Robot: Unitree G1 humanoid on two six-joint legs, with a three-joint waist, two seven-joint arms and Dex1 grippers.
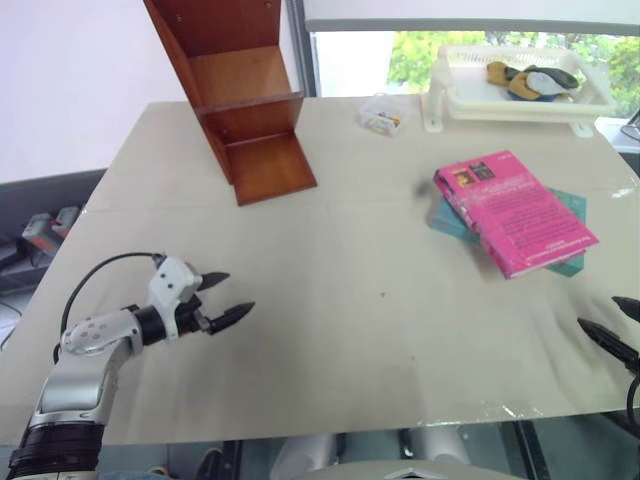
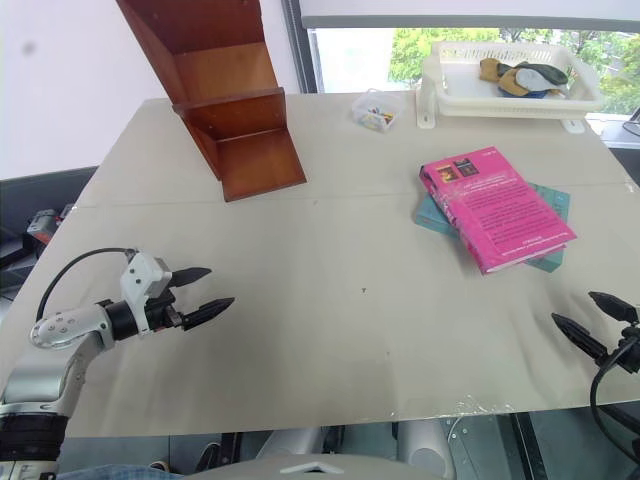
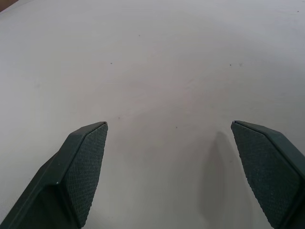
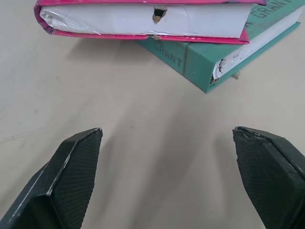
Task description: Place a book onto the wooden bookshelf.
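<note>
While the book [image 1: 514, 211] lies on a teal book [image 1: 566, 205], both the left gripper [image 1: 222, 297] and right gripper [image 2: 592, 322] hover wide, empty; shelf [image 1: 235, 95] bare.

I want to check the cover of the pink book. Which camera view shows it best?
The right eye view: the pink book shows its whole cover, lying on a teal book. The left eye view shows the same. The right wrist view gives only its page edge.

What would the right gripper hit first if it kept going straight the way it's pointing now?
Most likely the table, short of the pink book lying on top of the teal-green book straight ahead of the open right gripper. Only bare table lies between, though depth is hard to judge.
</note>
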